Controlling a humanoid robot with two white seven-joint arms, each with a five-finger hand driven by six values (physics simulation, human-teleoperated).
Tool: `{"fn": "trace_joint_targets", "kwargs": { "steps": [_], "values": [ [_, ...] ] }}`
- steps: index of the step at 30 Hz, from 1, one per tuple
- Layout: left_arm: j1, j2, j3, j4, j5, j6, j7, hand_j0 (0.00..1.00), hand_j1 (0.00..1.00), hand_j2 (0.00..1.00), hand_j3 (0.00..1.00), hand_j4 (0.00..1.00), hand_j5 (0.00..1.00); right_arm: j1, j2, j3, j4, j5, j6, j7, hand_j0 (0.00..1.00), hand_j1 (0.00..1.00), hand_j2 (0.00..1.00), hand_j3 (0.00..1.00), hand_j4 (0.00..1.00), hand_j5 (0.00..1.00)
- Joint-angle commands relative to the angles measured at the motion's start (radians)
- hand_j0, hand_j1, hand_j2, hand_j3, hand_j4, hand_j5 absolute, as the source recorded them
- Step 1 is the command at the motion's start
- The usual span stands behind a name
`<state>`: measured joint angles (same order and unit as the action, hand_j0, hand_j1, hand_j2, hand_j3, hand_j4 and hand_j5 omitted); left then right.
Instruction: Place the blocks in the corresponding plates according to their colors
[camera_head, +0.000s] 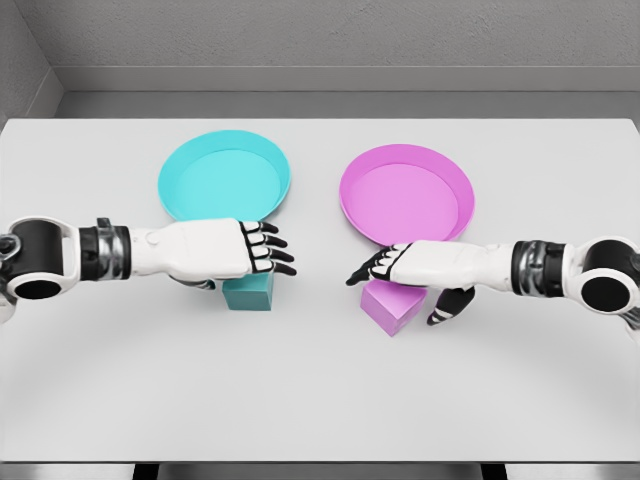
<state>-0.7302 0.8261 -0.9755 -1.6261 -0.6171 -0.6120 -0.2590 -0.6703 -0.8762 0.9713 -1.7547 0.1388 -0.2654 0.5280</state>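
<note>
Head view: my left hand (235, 250) hovers, fingers relaxed, over the cyan block (248, 292) below the cyan plate (285, 170); my right hand (400, 268), loosely spread, covers the pink block (390, 308) near the pink plate (465, 195). Unclosed fingers could nudge either block aside

Bright, even light; soft shadows

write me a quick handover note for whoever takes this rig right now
Left hand: above the cyan block, fingers extended, no visible grasp.
Right hand: above the pink block, thumb down beside it, no closed grasp.
Both blocks are on the table, in front of the cyan plate and pink plate.
Done: nothing placed.
Left: put each block in its matching plate.
</note>
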Motion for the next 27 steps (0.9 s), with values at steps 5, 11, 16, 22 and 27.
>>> {"fn": "trace_joint_targets", "kwargs": {
  "steps": [5, 11, 16, 22, 27],
  "values": [
    [-0.002, -0.007, 0.0, 0.0, -0.039, 0.001, 0.0, 1.0, 1.0, 1.0, 1.0, 1.0, 1.0, 0.0, 0.0, 0.009, 0.0, -0.004, 0.046, 0.0, 0.97, 0.97, 0.97, 0.97, 0.97, 0.97],
    [-0.021, -0.015, -0.034, 0.0, -0.07, 0.001, 0.0, 1.0, 1.0, 1.0, 1.0, 1.0, 1.0, 0.0, 0.0, 0.018, 0.0, -0.004, 0.043, 0.036, 0.64, 0.64, 0.64, 0.64, 0.64, 0.64],
    [-0.021, -0.015, -0.035, 0.0, -0.081, 0.001, 0.0, 1.0, 1.0, 1.0, 1.0, 1.0, 1.0, 0.0, -0.001, 0.018, 0.0, -0.004, 0.041, 0.038, 0.54, 0.54, 0.54, 0.54, 0.54, 0.54],
    [-0.02, -0.015, -0.035, 0.0, -0.082, 0.001, 0.0, 0.81, 0.81, 0.81, 0.81, 0.81, 0.81, -0.011, -0.001, 0.015, -0.002, -0.001, 0.038, 0.038, 0.54, 0.54, 0.54, 0.54, 0.54, 0.54],
    [-0.02, -0.013, -0.037, 0.0, -0.082, 0.001, -0.039, 0.63, 0.63, 0.63, 0.63, 0.63, 0.63, -0.038, -0.001, 0.001, -0.002, 0.002, 0.032, 0.038, 0.53, 0.53, 0.53, 0.53, 0.53, 0.53]
  ]
}}
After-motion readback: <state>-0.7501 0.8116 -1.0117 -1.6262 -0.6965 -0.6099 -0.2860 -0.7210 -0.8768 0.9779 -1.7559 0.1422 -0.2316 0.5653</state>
